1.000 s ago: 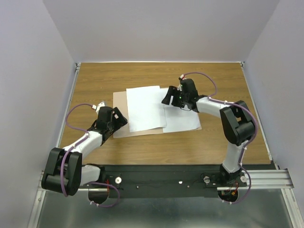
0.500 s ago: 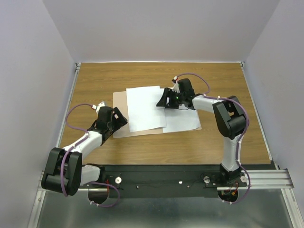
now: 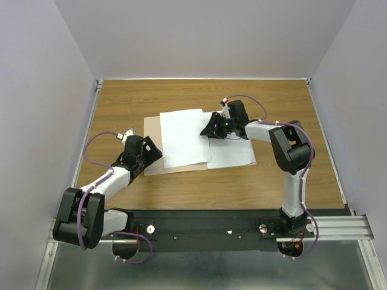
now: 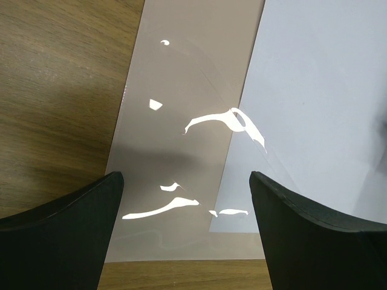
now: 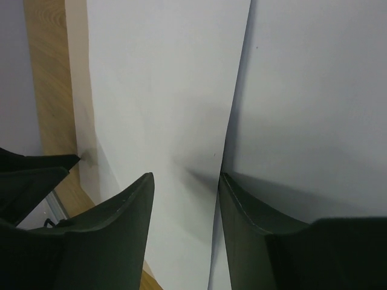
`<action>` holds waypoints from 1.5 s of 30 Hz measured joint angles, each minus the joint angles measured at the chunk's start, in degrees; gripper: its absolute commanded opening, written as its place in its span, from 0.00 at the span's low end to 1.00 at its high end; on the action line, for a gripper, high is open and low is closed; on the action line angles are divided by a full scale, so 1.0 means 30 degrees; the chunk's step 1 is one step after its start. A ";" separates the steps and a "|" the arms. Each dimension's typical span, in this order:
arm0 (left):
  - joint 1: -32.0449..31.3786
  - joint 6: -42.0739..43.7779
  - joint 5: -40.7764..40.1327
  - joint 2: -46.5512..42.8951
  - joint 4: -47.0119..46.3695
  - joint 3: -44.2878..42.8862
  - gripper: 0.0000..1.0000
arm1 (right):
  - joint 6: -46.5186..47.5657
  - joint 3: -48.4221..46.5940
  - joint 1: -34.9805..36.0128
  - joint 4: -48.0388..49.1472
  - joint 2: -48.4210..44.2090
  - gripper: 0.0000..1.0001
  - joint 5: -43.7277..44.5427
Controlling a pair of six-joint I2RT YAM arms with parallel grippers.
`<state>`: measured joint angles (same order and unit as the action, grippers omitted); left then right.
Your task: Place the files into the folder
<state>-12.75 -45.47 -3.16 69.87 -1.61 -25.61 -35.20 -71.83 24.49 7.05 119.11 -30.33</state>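
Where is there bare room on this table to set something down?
Bare table: the far strip behind the papers, and the near strip between them and the arm bases. Crowded: the middle, with folder, left sheet overlapping right sheet, right claw over them, left claw at the folder's near corner; the right arm hangs over the right side.

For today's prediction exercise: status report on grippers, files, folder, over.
Left gripper open over folder corner. Right gripper open where files overlap. Files lying on folder. No obstruction seen.
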 measured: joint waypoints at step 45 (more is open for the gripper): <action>0.0000 -0.0029 0.0029 0.0000 -0.0007 0.0000 0.95 | -0.2302 0.1435 0.0233 0.4014 0.0138 0.22 -0.3279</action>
<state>-12.75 -45.56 -3.07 69.87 -1.63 -25.61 -42.11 -67.53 25.19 19.09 119.52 -40.16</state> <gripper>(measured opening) 0.952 0.268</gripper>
